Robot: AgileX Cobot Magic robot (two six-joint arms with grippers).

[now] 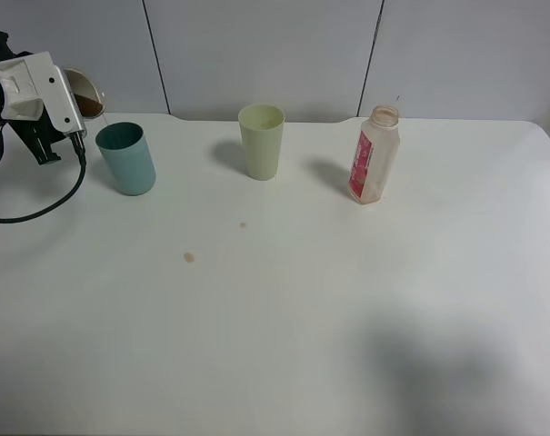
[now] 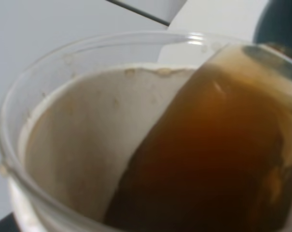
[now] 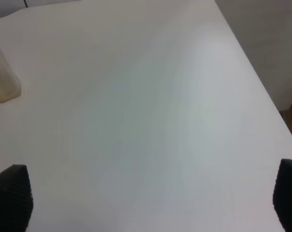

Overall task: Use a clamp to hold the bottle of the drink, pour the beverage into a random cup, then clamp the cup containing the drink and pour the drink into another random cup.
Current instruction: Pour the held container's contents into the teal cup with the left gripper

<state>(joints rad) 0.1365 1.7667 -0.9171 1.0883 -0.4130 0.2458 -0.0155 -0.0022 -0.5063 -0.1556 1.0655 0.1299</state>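
My left gripper [image 1: 75,107] is at the far left, shut on a clear plastic cup [image 1: 85,93], held tilted just above and behind the teal cup [image 1: 125,159]. In the left wrist view the clear cup [image 2: 88,145] fills the frame. Brown drink [image 2: 218,164] is pooled against its lower side near the rim, and the teal cup [image 2: 281,19] shows beyond it. A pale green cup [image 1: 261,141] stands at the back middle. The clear bottle with a red label [image 1: 375,156] stands to its right, uncapped and looking empty. My right gripper [image 3: 150,203] is open over bare table, with the bottle's base [image 3: 3,79] off to one side.
Two small brown drops [image 1: 189,257] lie on the white table [image 1: 347,318] in front of the cups. A black cable [image 1: 38,211] loops from the left arm onto the table. A wall stands close behind the cups.
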